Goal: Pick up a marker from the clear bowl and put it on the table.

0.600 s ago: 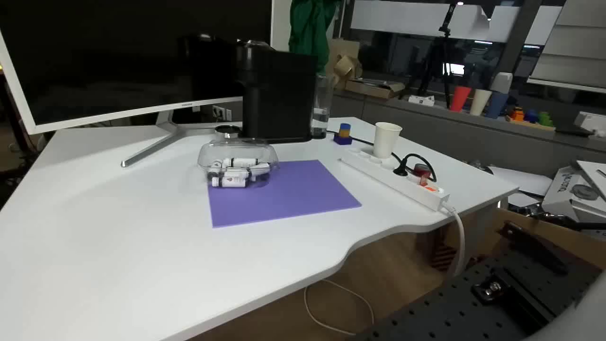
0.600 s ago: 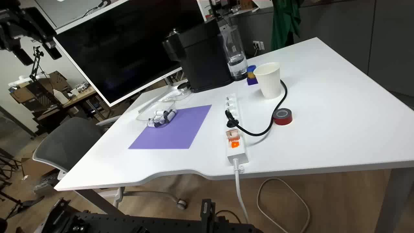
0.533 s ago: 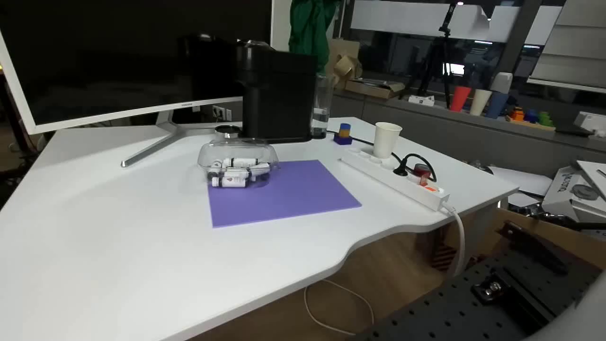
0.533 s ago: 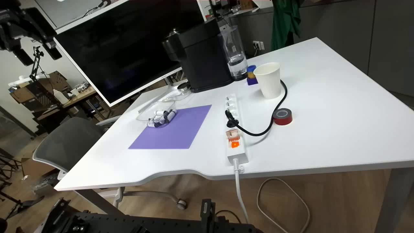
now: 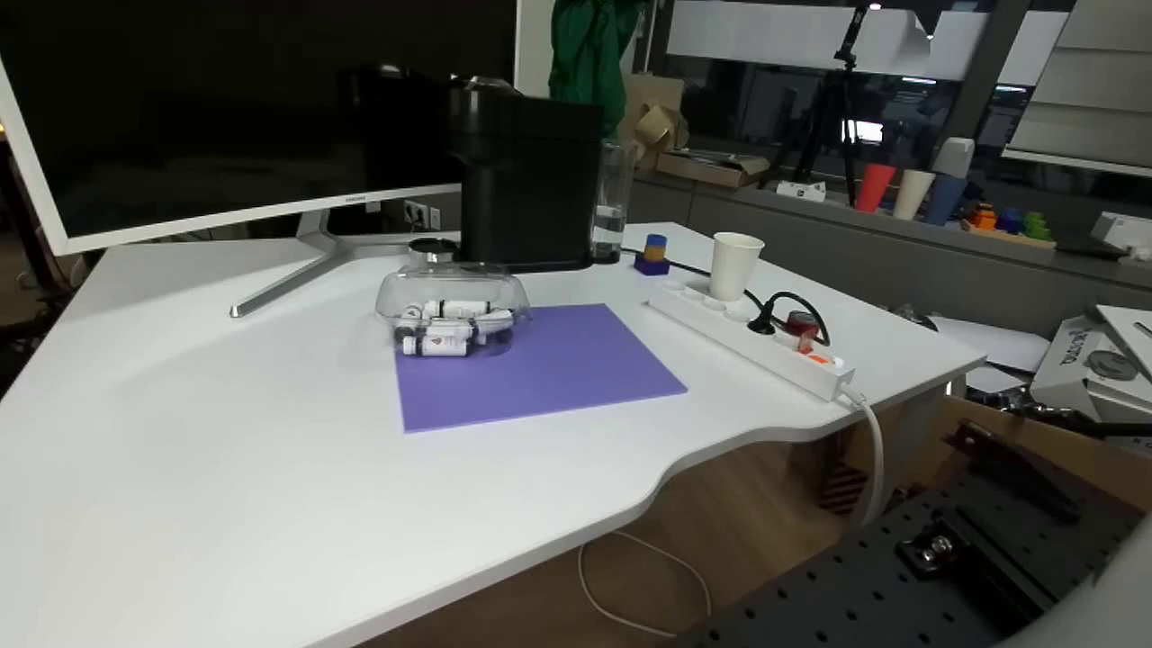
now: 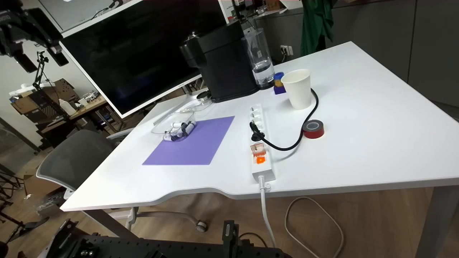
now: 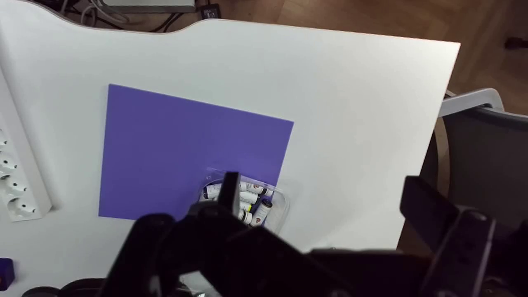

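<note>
The clear bowl (image 5: 396, 292) stands on the table (image 5: 198, 432), partly over a corner of a purple mat; it also shows in an exterior view (image 6: 160, 131) and in the wrist view (image 7: 281, 206). It holds several stubby white markers (image 5: 438, 346) with dark ends, lying in a heap. One marker (image 7: 260, 212) lies at the bowl's side in the wrist view; others are partly hidden behind a finger. My gripper (image 7: 321, 183) is open and empty, its fingers wide apart. In an exterior view the gripper (image 6: 45, 61) hangs at the upper left, high above the table and apart from the bowl.
The purple mat (image 5: 540, 369) lies beside and under the bowl. A white power strip (image 5: 751, 342) with a black cable, a paper cup (image 5: 736, 265) and red tape (image 6: 313, 129) stand to one side. A black machine (image 5: 531, 180) and a monitor (image 5: 225, 108) stand behind.
</note>
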You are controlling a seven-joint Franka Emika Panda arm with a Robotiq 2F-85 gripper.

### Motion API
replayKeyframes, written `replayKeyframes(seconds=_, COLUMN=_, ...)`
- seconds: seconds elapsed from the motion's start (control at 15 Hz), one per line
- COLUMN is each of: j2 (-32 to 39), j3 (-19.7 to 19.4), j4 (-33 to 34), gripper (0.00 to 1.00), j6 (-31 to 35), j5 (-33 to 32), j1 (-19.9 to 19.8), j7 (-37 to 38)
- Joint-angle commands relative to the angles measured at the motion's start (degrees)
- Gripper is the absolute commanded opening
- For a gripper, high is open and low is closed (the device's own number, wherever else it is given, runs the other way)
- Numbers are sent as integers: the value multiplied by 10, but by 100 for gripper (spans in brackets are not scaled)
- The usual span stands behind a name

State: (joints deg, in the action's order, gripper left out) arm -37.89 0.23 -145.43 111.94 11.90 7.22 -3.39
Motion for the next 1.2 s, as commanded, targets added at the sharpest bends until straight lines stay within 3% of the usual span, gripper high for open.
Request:
replayKeyframes(seconds=0.0, j2=0, j3=4, j4=1, gripper=100, j6=-2, j5=3, j1=-5, j7=-3)
replayKeyframes(seconds=0.2, j2=0, j3=4, j4=1, gripper=100, j6=-2, j5=3, j1=-5, j7=-3)
replayKeyframes(seconds=0.6, j2=143, j3=8, j4=46, gripper=100, j6=138, j5=-29, j1=-41, j7=14)
replayKeyframes(seconds=0.87, j2=280, j3=18, j4=127, gripper=100, j6=129, j5=-83, j1=-42, j7=5)
replayKeyframes(seconds=1.13, j2=401, j3=35, j4=229, gripper=100, j6=90, j5=-182, j1=-37, j7=-1)
